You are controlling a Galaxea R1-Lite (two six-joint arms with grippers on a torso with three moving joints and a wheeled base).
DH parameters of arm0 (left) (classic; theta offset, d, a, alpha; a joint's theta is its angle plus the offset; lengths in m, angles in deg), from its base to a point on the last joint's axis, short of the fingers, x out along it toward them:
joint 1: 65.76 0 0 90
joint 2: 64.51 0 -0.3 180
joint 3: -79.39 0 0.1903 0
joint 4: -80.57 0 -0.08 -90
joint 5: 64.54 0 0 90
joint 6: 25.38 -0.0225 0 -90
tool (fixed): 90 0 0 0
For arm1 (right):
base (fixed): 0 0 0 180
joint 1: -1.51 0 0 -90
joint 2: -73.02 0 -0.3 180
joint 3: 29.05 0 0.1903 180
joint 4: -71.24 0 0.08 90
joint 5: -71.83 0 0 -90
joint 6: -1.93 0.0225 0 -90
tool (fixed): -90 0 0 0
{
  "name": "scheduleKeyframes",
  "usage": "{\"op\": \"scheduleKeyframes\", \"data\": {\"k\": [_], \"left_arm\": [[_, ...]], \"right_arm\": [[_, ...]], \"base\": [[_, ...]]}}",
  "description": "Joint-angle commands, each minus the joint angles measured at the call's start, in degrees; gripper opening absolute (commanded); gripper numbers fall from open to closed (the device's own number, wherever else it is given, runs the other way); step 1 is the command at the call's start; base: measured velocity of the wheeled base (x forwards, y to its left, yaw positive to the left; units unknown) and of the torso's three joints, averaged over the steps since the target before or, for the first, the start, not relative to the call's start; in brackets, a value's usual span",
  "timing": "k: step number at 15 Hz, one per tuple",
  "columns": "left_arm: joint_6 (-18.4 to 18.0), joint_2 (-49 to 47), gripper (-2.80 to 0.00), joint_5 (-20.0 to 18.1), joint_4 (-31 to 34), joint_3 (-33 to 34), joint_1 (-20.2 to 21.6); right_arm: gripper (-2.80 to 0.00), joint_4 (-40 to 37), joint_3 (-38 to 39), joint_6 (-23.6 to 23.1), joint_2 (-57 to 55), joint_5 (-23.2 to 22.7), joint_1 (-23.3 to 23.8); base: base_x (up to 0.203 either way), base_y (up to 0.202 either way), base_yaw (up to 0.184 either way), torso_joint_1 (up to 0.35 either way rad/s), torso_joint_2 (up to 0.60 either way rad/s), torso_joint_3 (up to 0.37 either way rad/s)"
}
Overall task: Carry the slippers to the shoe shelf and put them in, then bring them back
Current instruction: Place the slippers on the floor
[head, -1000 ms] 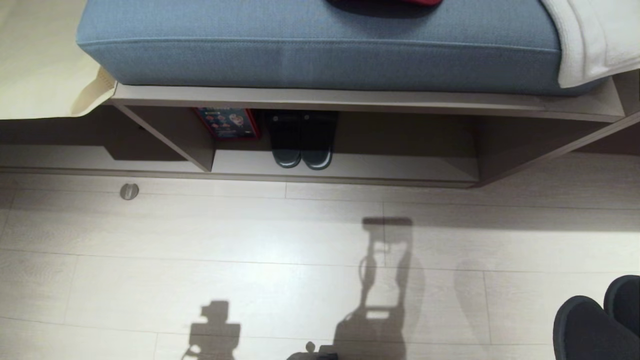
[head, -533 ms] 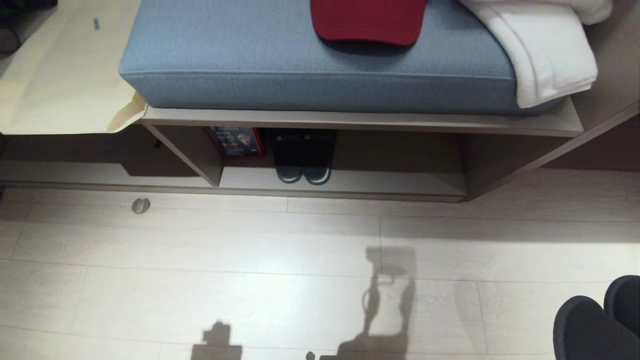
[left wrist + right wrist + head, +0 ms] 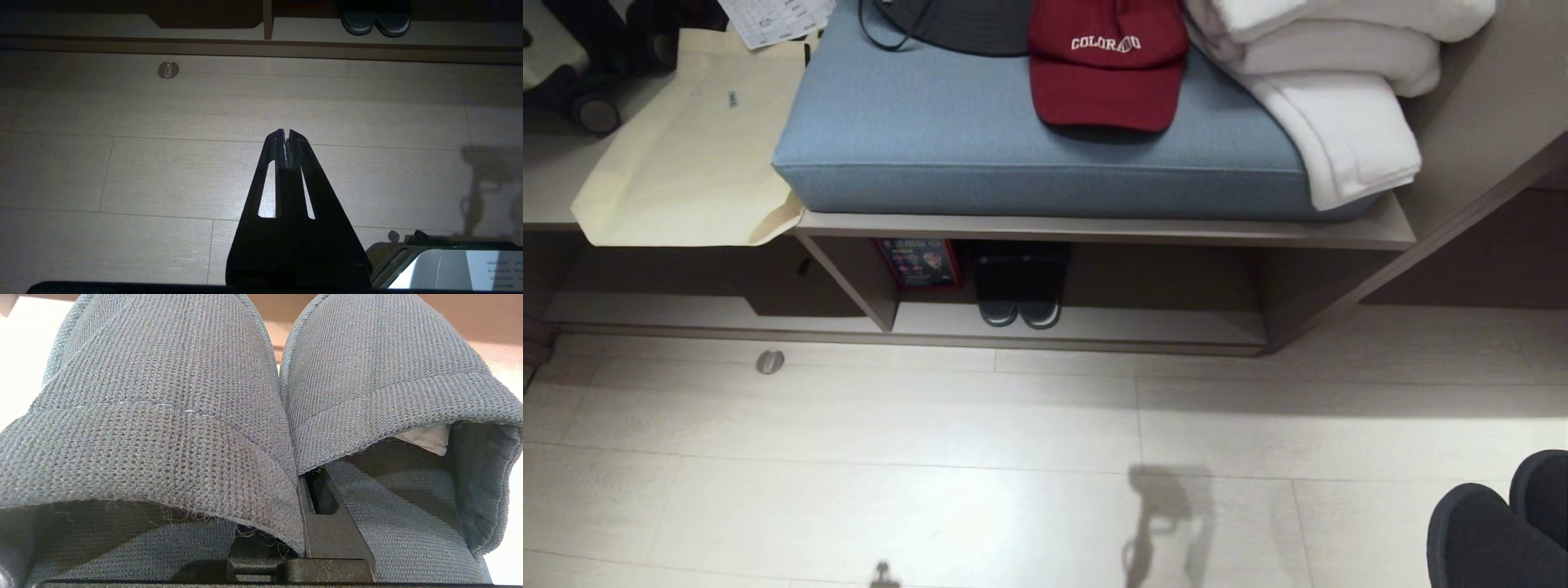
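Slippers (image 3: 261, 416) side by side, toes forward, filling the right wrist view; right gripper (image 3: 316, 498) clenched on their touching inner edges, one dark finger (image 3: 327, 531) showing between them, the other hidden under fabric. In the head view, only two dark rounded toes (image 3: 1494, 531) at the lower right corner, cut off by the frame; arm itself out of sight. Left gripper (image 3: 287, 136) shut on nothing, hanging above the pale floor (image 3: 163, 171). Shelf (image 3: 1086, 327) well ahead, low under a blue cushion (image 3: 980, 155), divider (image 3: 849, 278) at its left; inside, a darker pair (image 3: 1019, 306) with heels lost in shadow and beside it a red box (image 3: 920, 261), print unreadable. On the cushion, red cap (image 3: 1107, 69) and white towels (image 3: 1331, 98), cut off at the top. Small metal disc (image 3: 769, 362) on the floor.
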Motion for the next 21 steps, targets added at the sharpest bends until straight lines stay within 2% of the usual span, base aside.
{"op": "scheduleKeyframes", "data": {"k": [1,21], "left_arm": [[0.1,0.0,-2.8,0.0,0.0,0.0,0.0],[0.1,0.0,-2.8,0.0,0.0,0.0,0.0]], "right_arm": [[-2.8,0.0,0.0,0.0,0.0,0.0,0.0],[-2.8,0.0,0.0,0.0,-0.1,0.0,0.0]], "base": [[0.0,0.0,0.0,0.002,0.0,0.203],[0.0,0.0,0.0,0.003,0.0,0.203]]}}
